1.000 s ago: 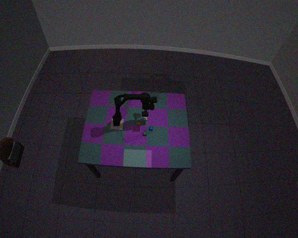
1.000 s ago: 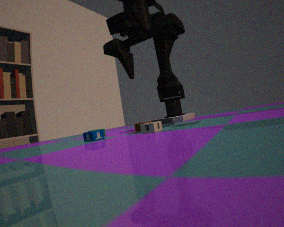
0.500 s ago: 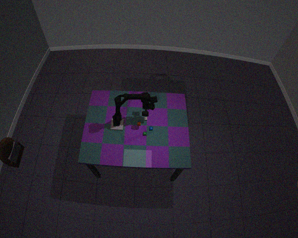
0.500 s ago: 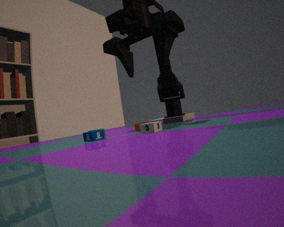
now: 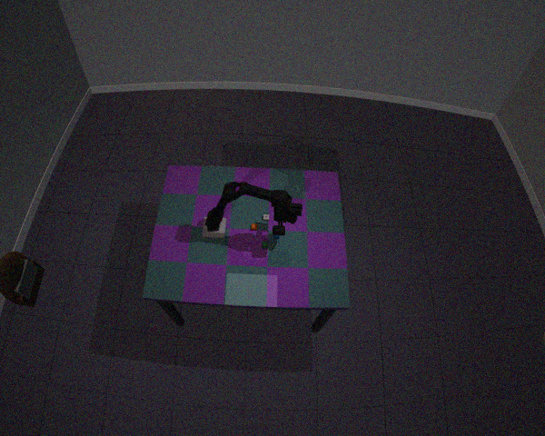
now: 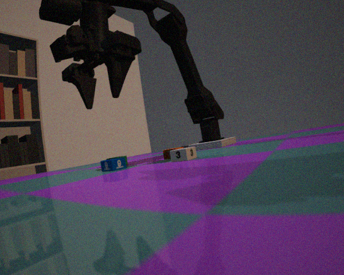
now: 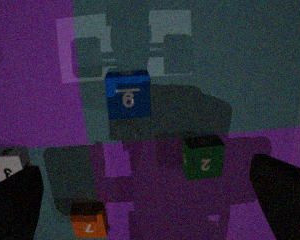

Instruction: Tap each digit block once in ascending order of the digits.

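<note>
A blue block (image 6: 114, 164) (image 7: 128, 97) shows an underlined 9, upside down in the wrist view. A green block (image 5: 264, 244) (image 7: 204, 159) shows a 2; in the exterior view it is mostly hidden behind the blue block. A white block (image 5: 265, 217) (image 6: 182, 154) (image 7: 6, 167) shows a 3. An orange block (image 5: 253, 226) (image 6: 167, 154) (image 7: 89, 228) shows a 7 and lies near the white one. My gripper (image 6: 102, 102) (image 7: 148, 174) is open and empty, high above the table. In the top view it mostly covers the blue block.
The checkered table (image 5: 326, 248) (image 6: 278, 236) bears the arm's pale base plate (image 5: 221, 231) (image 6: 229, 141) to the left of the blocks in the top view. The arm's shadow falls across the blocks. A bookshelf (image 6: 38, 103) stands beyond the table.
</note>
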You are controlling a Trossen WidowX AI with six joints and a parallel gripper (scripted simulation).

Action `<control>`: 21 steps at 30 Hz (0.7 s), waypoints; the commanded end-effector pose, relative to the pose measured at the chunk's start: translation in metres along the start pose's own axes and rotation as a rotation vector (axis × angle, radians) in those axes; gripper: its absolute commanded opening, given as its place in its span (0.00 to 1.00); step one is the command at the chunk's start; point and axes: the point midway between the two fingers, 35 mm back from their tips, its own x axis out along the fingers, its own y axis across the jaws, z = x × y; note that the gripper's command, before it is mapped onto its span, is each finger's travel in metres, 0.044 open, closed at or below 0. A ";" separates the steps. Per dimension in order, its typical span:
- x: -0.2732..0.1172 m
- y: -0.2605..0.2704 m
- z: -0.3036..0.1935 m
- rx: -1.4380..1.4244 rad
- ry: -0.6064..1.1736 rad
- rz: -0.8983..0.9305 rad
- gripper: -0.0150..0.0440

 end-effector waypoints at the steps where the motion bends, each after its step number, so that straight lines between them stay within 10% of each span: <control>1: -0.002 -0.001 0.003 -0.029 -0.002 0.003 0.93; 21: -0.002 -0.008 -0.003 -0.029 -0.001 0.002 0.93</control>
